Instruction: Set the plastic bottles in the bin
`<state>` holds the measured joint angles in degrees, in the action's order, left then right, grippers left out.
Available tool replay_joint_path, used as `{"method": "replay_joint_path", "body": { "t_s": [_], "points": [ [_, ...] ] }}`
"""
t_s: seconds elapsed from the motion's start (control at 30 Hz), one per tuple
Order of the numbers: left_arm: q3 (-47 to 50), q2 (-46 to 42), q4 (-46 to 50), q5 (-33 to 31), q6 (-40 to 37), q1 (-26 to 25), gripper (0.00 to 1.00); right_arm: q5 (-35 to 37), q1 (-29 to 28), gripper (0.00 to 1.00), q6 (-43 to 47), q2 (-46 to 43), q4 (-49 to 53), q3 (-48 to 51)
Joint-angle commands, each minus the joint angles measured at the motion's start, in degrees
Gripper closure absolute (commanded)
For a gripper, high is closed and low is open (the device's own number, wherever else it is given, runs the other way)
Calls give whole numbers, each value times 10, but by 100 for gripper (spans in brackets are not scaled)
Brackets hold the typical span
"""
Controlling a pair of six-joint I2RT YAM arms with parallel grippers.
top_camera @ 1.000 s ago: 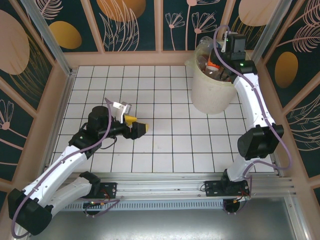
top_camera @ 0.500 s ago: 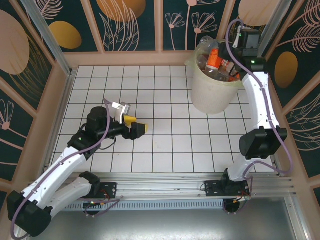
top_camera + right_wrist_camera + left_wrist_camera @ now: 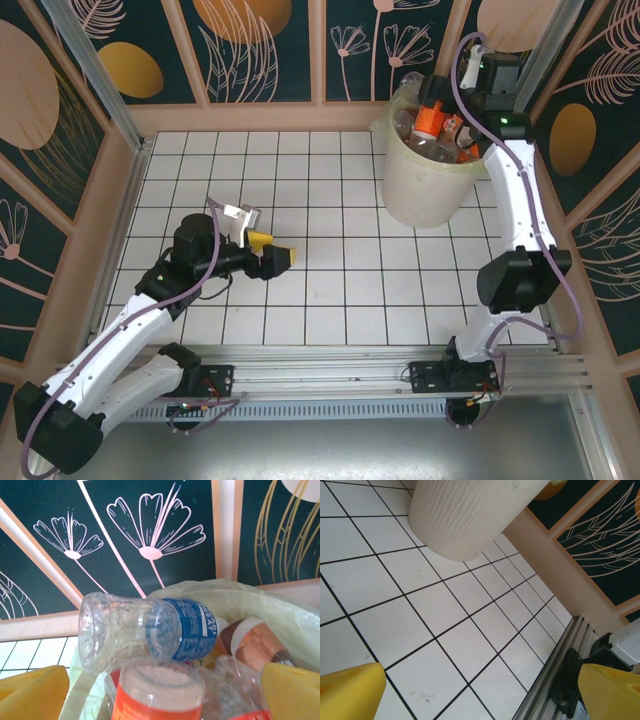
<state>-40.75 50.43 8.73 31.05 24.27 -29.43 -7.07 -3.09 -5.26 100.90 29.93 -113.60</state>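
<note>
Clear plastic bottles (image 3: 150, 630), blue and orange labels, heaped in the round cream lined bin (image 3: 420, 190): likely light, crushable, slick, best pinched mid-body; right tool (image 3: 160, 695) agape, empty, over the bin, left tool (image 3: 480, 692) agape well away.

The left arm (image 3: 120, 335) and right arm (image 3: 512, 190) had white link shells, black joint housings, a lilac cable (image 3: 577, 305) looped along each, small green lights (image 3: 504, 121) and yellow fingers (image 3: 350, 690).
</note>
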Motion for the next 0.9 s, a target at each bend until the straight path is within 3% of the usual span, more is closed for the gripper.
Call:
{"method": "replay_joint_path", "body": {
  "t_s": [0.0,0.2,0.33,0.6,0.87],
  "points": [
    [7,-3,-11,5,3,-4,1,9,-10,1,15,44,-13,-50],
    [5,4,-9,3,1,-4,1,27,-15,6,33,107,13,-130],
    [5,12,-9,2,-1,-4,1,17,-19,16,50,132,42,-156],
    [9,28,-22,8,-3,-4,1,-23,-22,36,111,66,22,-26],
    [9,29,-27,12,-1,-4,1,-24,-21,39,136,57,44,-5]
  ]
}}
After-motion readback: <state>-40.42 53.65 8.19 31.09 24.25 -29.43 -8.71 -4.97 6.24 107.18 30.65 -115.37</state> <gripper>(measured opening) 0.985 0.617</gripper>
